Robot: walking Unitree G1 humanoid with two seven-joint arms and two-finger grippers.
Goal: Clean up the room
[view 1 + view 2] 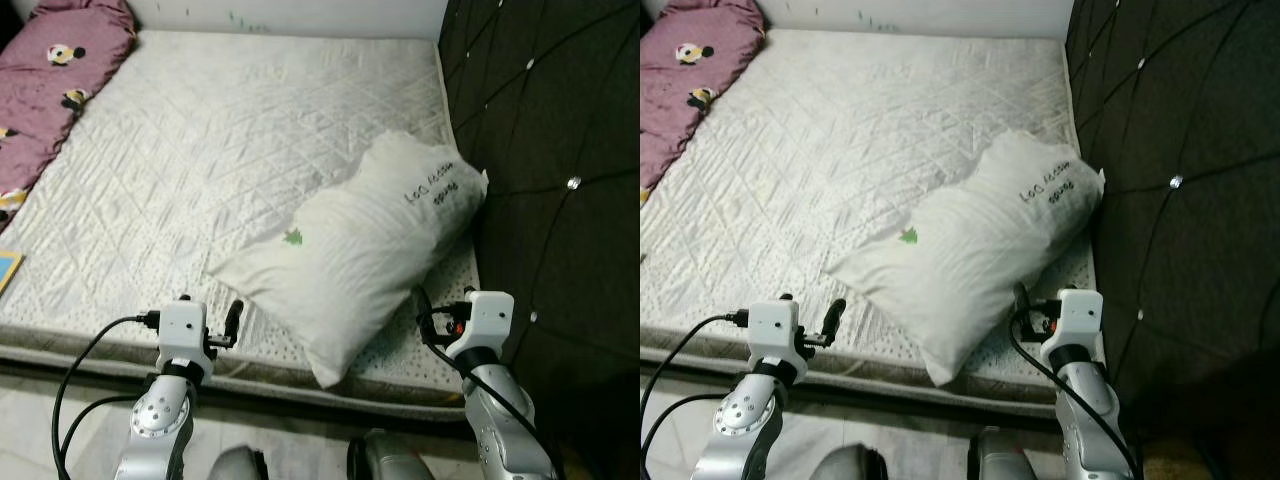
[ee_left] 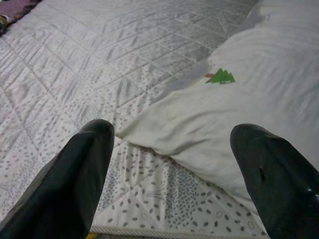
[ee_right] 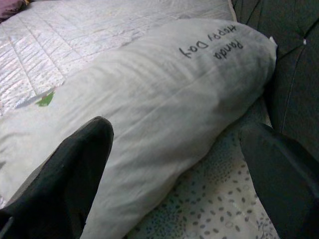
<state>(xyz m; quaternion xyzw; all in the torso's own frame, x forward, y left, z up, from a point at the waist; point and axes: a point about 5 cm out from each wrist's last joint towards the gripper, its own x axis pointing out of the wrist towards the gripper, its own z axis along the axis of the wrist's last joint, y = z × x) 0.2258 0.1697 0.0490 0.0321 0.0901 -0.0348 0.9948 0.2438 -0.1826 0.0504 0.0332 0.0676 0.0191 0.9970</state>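
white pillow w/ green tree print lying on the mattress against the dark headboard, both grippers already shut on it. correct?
Not quite. The pillow with the green tree print does lie on the mattress against the dark headboard, but both grippers are open and short of it. The left wrist view shows the left gripper spread, empty; the right wrist view shows the same for the right gripper.

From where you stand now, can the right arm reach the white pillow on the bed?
Probably yes. The right end effector is open beside the white pillow at the near edge of the mattress, and nothing lies between them. The black headboard stands close on its right, so room there is small.
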